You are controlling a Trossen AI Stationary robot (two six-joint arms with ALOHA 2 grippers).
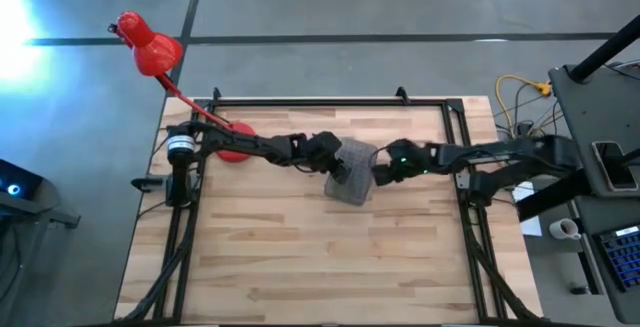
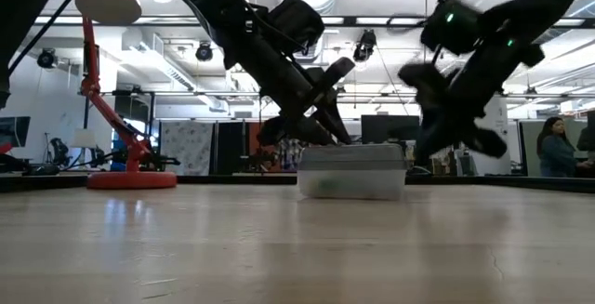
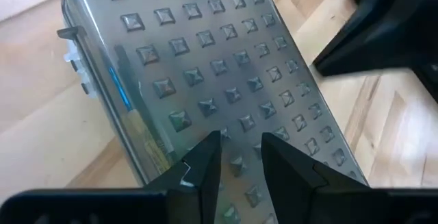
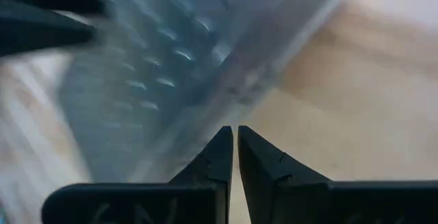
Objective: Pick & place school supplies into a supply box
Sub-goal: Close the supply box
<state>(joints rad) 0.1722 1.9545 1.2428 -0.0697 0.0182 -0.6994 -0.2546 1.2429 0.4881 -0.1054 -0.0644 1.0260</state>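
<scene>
The supply box (image 1: 350, 175) lies shut on the middle of the table, its grey dotted half on top (image 3: 205, 66). It also shows in the low view (image 2: 351, 172). Thin blue and yellowish supplies (image 3: 133, 114) show dimly through its wall. My left gripper (image 3: 241, 145) stands over the lid with a narrow gap between its fingers, and it comes down from the table's left (image 2: 325, 137). My right gripper (image 4: 235, 133) is shut, just off the box's right edge (image 1: 385, 172). My left gripper has its two fingertips (image 3: 212, 148) on the dotted top of the lid (image 3: 239, 125), slanting down from the table's left. The fingers stand slightly apart and nothing is between them. The box lies flat on the table. My right gripper: I cannot tell whether its shut tips touch the box's edge (image 4: 260, 80).
A red desk lamp (image 1: 150, 52) stands with its base (image 2: 130, 179) at the table's far left. Black rails (image 1: 460, 137) frame the tabletop. Bare wood (image 1: 320, 267) lies on the near side. A person (image 2: 556, 151) is in the room beyond.
</scene>
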